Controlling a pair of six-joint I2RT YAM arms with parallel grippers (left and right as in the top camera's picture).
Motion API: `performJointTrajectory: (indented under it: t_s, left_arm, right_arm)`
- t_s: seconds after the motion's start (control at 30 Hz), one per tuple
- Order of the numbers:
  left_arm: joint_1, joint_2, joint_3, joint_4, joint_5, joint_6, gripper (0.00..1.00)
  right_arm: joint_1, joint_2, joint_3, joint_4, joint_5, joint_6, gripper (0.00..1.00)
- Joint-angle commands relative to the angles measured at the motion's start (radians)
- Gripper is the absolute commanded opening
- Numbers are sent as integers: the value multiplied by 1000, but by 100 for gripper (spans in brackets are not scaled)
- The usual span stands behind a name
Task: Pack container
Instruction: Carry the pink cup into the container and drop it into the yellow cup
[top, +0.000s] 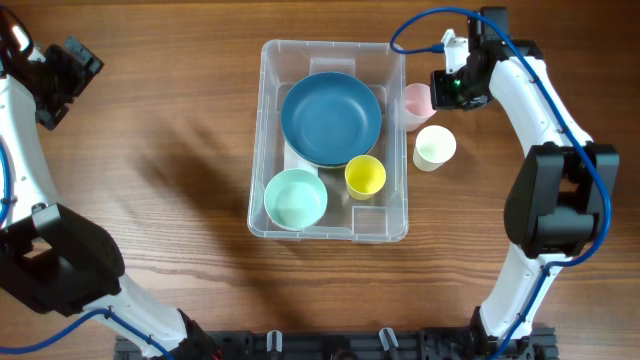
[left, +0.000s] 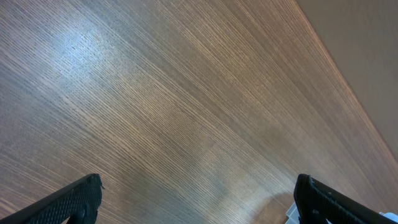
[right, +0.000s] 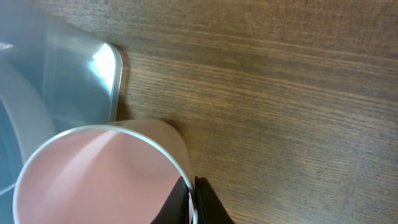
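Container (top: 262, 130), the big clear plastic bin, sits at the middle of the wooden table (top: 150, 200), between the two arms. Far to its left, at the table's far corner, the left gripper (left: 198, 199) hangs over bare wood with its jaws spread wide and nothing between them; its wrist view shows the two black fingertips (left: 71, 200) at the lower edges, wood grain and the table's edge beyond, and a bit of a pale object at the lower right. Inside the bin, from left to right, a mint-green bowl (top: 296, 198) stands in the near left corner, a large blue plate (top: 331, 118) fills the far half, and a yellow cup (top: 365, 176) stands just beside the plate's near edge. A white label (top: 369, 216) shows on the base at the near right corner. Just outside the bin's far right corner stands a pink cup (top: 417, 100), upright and close against the wall. The right gripper (top: 438, 90) is clamped on that cup's rim, one black finger (right: 202, 205) pressed to the outside of it. A pale cream cup (top: 435, 147) stands on the table near the pink one, apart from the bin.
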Motion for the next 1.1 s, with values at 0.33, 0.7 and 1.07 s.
performJointTrajectory:
  t_s: [0.33, 0.7, 1.07]
  left_arm:
    - [2, -27, 19, 2, -3, -9, 100]
    - [2, -27, 19, 2, -3, -9, 100]
    - [2, -27, 19, 2, -3, -9, 100]
  right_arm:
    - [-12, -119, 228, -55, 332, -8, 4]
    - [221, -336, 290, -259, 179, -37, 4]
    - [375, -374, 218, -602, 177, 60, 4]
